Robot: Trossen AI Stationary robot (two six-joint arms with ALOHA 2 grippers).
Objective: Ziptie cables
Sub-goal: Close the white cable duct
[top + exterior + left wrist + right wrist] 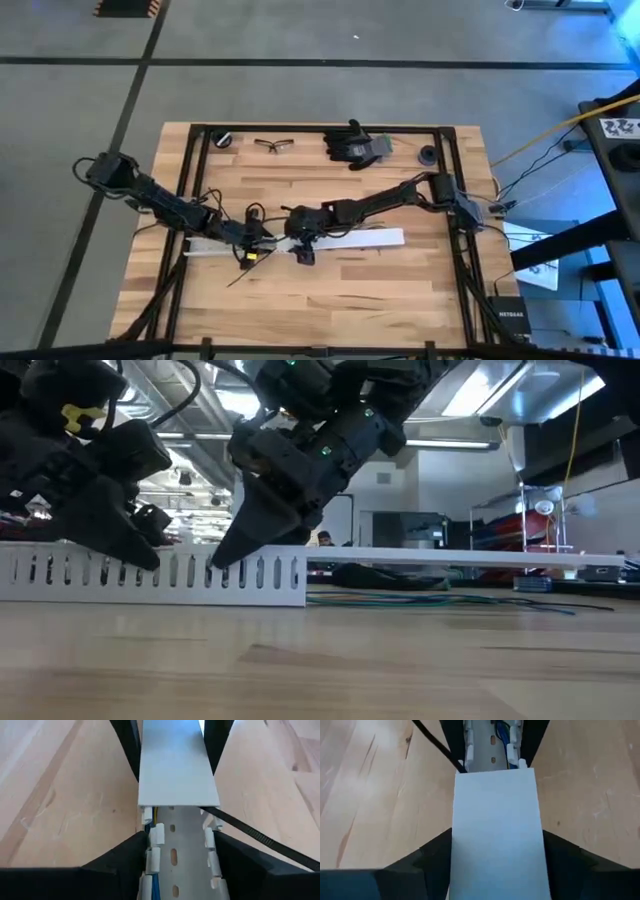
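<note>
Both pincers straddle the slotted duct point(225, 246) from nine and three o'clock: left pincer point(175, 865) holds it steady, right pincer point(495, 855) grips its white cover point(495, 820), closing in the cables point(156, 812).

Bright ceiling strip lights, soft shadows; blurred foreground table point(320, 670) in low view.

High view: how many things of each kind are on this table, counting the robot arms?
Robot arms: 2, left gripper and right gripper both mid-table
White strip: 1
Safety glasses: 1
Black glove heap: 1
Small round black things: 2
Loose cables: too bunched to count
Total: 7, cables aside
</note>
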